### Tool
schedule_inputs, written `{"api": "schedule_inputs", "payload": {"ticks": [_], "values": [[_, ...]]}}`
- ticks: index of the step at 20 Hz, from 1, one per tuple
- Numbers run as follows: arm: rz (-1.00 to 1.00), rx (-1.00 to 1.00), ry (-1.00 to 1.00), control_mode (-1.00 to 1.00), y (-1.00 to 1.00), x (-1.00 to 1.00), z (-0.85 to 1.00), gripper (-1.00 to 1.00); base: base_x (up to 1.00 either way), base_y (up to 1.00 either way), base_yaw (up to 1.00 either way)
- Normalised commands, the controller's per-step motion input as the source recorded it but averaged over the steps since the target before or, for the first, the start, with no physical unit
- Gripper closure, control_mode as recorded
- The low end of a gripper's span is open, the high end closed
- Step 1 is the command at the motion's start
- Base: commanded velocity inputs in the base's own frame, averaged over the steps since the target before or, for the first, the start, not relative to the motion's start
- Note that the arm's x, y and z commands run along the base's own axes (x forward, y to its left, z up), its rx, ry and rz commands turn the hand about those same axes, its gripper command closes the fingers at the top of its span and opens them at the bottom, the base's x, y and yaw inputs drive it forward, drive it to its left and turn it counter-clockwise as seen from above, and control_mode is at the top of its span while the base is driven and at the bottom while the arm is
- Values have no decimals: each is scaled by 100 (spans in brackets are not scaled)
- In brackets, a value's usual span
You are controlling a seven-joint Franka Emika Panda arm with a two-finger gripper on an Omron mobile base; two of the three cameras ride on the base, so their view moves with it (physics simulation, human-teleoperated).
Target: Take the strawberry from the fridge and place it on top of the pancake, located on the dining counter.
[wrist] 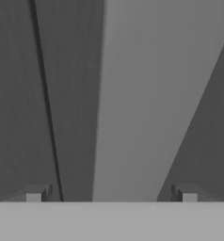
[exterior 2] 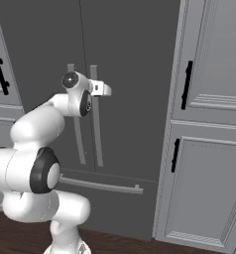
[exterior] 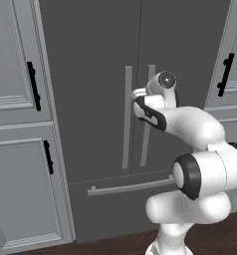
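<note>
1. Plainly, the arm rises from the floor, bends at a big elbow and reaches forward and up toward the fridge, with the wrist held level.
2. The gripper sits at the upper part of the right door handle; in the right base view the gripper lies against that bar.
3. From the hand camera, the fingers stand apart, one on each side of the pale bar, which runs up between them; whether they touch it cannot be told.
4. Both fridge doors are shut, with the seam between them just beside the bar.
5. Fridge handles, counted: two upright bars side by side at the seam, the left one and the right one, plus one horizontal bar on the drawer below.
6. Cabinets flank the fridge on both sides, light grey and panelled.
7. Black cabinet handles: two in the left group and, and two in the right group and.
</note>
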Motion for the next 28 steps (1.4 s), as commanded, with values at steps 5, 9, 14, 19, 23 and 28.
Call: {"api": "schedule_inputs", "payload": {"ticks": [5, 9, 14, 19, 23, 28], "values": [[0, 0, 0, -100, 0, 91, -27, -100, 0, 0, 0], [0, 0, 0, -100, 3, 100, -36, 100, 0, 0, 0], [0, -2, 5, -100, -5, 55, -26, 100, 0, 0, 0], [0, 0, 0, -100, -63, -62, 5, 100, 0, 0, 0], [0, -3, 0, -100, -69, -96, 38, 100, 0, 0, 0], [0, -5, 1, -100, -72, -99, 54, 100, 0, 0, 0]]}}
